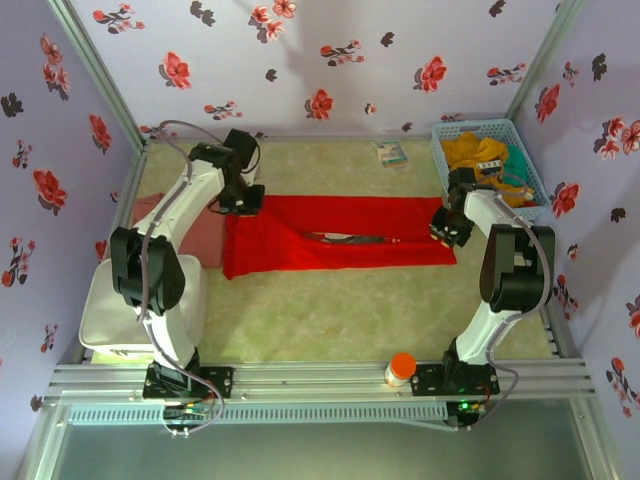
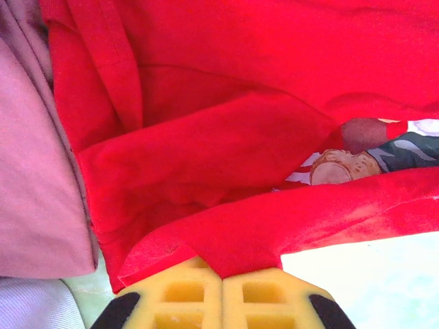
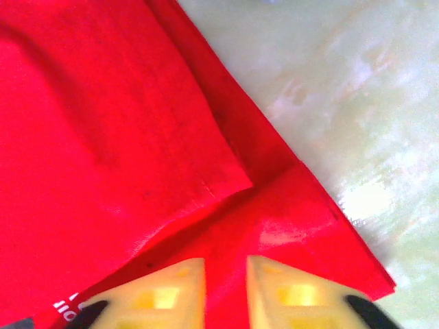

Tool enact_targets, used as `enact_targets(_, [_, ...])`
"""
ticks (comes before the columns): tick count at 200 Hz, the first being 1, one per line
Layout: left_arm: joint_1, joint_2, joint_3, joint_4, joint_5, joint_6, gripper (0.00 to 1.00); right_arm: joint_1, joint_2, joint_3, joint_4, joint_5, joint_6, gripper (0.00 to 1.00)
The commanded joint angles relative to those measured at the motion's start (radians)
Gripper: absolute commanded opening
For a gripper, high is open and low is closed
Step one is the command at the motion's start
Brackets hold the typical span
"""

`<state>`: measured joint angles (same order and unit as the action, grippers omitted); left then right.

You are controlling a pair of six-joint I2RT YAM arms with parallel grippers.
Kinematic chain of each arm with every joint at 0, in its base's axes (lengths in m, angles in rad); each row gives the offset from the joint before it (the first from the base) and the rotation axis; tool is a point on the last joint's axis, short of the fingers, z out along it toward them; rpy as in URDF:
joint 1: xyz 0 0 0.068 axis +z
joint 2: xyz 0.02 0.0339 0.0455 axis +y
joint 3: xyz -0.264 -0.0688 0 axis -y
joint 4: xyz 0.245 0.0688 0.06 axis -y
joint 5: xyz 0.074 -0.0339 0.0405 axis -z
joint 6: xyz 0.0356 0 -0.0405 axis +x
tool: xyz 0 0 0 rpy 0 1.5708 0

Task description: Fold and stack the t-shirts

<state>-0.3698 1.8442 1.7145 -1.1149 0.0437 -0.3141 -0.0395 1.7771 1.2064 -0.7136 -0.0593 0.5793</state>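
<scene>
1. Red t-shirt (image 1: 340,245) lies folded into a long strip across the middle of the table (image 1: 330,320), stretched between your two arms.
2. Your left gripper (image 2: 221,291) sits at the strip's far left corner, fingers pressed together and pinching the red edge.
3. Your right gripper (image 3: 226,291) is at the strip's right end, fingers slightly spread, with red cloth showing in the gap below them.
4. Pink t-shirt (image 1: 200,238) lies flat at the table's left, touching the red one's left end.
5. Chest print (image 2: 357,161) peeks out from between the red folds.
</scene>
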Motion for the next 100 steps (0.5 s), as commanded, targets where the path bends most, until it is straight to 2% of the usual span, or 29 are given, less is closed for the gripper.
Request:
enact_targets(1, [0.006,0.032,0.043,-0.014,-0.015,0.031,0.00,-0.005,-0.005,0.019,0.033,-0.013,0.016,0.32])
enact_targets(14, [0.006,0.043,0.052,-0.011,-0.015,0.032,0.00,-0.005,-0.022,0.006,0.063,-0.031,0.025,0.41])
enact_targets(47, [0.006,0.071,0.080,-0.012,-0.013,0.033,0.00,-0.005,-0.055,-0.011,0.094,-0.083,0.030,0.48])
enact_targets(60, [0.006,0.083,0.099,-0.018,-0.015,0.040,0.00,-0.005,-0.079,-0.027,0.108,-0.098,0.032,0.56])
enact_targets(100, [0.007,0.145,0.179,-0.044,-0.026,0.069,0.00,-0.003,-0.140,-0.078,0.126,-0.126,0.039,0.62])
